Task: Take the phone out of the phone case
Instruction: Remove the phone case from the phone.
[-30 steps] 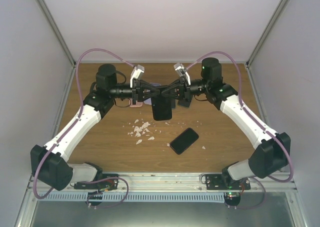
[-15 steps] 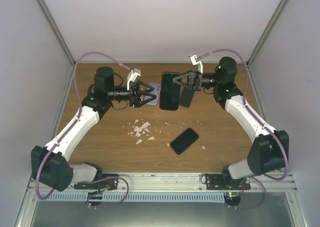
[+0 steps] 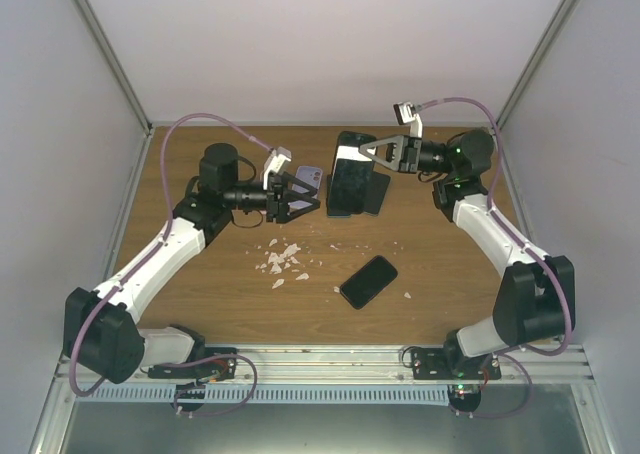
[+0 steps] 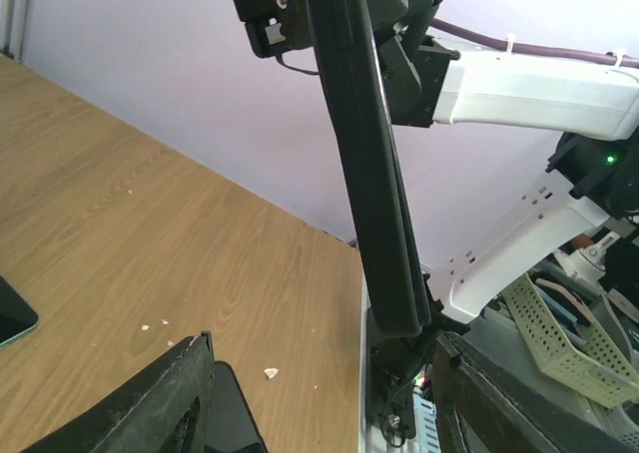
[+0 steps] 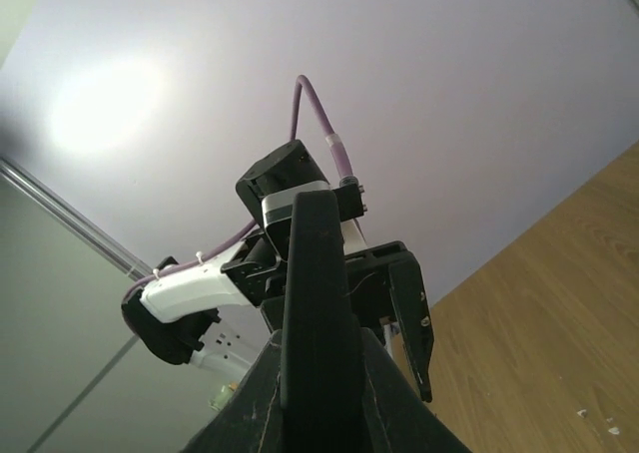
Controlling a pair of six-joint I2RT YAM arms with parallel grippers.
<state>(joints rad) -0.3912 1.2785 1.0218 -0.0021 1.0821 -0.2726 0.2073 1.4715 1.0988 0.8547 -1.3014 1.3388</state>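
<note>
The right gripper (image 3: 355,162), jaws pinched almost shut on the upper end of the black phone case (image 3: 343,189), holds it clear of the table (image 3: 430,259) above the middle of the far edge. The case hangs upright, its long axis running top to bottom with a slight tilt. Its narrow edge faces the left gripper (image 3: 316,196), which hovers just to the case's left, fingers spread partway with nothing between them. From the left wrist, that edge lines up with the gap between the spread fingers (whether anything is seated inside the case cannot be told). A dark handset (image 3: 368,281), possibly the phone in question, lies loose toward the table's near edge, near scattered white crumbs (image 3: 282,260). The free left arm looks best placed for the next grasp, closing across the case's thickness.
</note>
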